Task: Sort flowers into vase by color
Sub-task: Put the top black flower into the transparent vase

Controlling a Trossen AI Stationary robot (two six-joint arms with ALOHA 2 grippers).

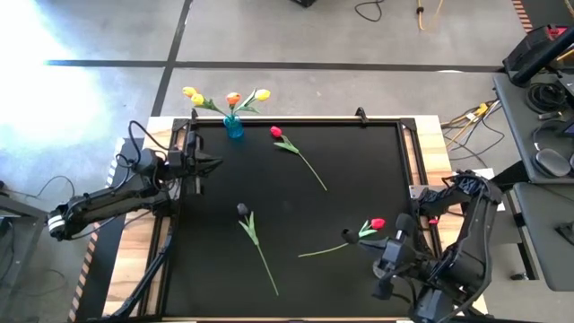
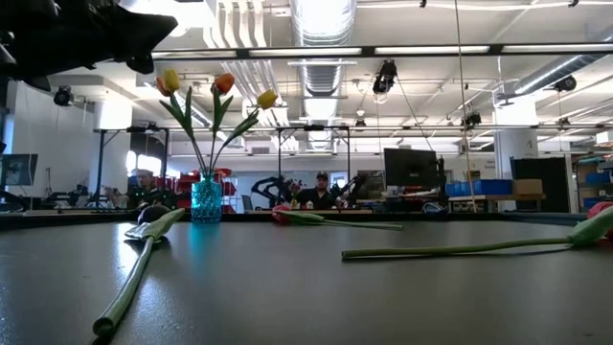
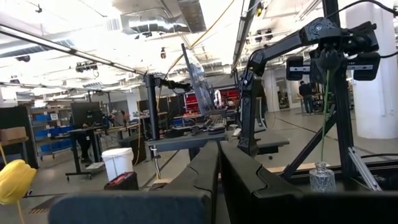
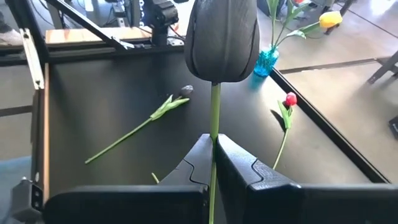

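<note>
A blue vase [image 1: 233, 126] at the table's far edge holds three yellow tulips and one orange tulip [image 2: 222, 84]. A red tulip [image 1: 276, 132] lies near the vase. A dark tulip [image 1: 242, 209] lies in the middle and another red tulip [image 1: 377, 223] lies at the near right. My right gripper [image 1: 381, 244] is above the near right and shut on a second dark tulip [image 4: 221, 37]. My left gripper [image 1: 208, 164] is shut and empty at the table's left edge. My right gripper pinches the dark tulip's green stem [image 4: 213, 118] between its two fingers, a short way below the head. The fingers come from the table's right side and lie across the stem. The tulip is lifted clear and upright, head up. Its stem [image 3: 323, 118] hangs below the gripper.
A raised frame [image 1: 296, 120] runs round the black table mat. A clear glass vase [image 3: 320, 177] shows in the left wrist view toward the table's right side, below the hanging stem. People sit in the room beyond the far edge [image 2: 321, 192]. Bare mat lies in the table's middle right.
</note>
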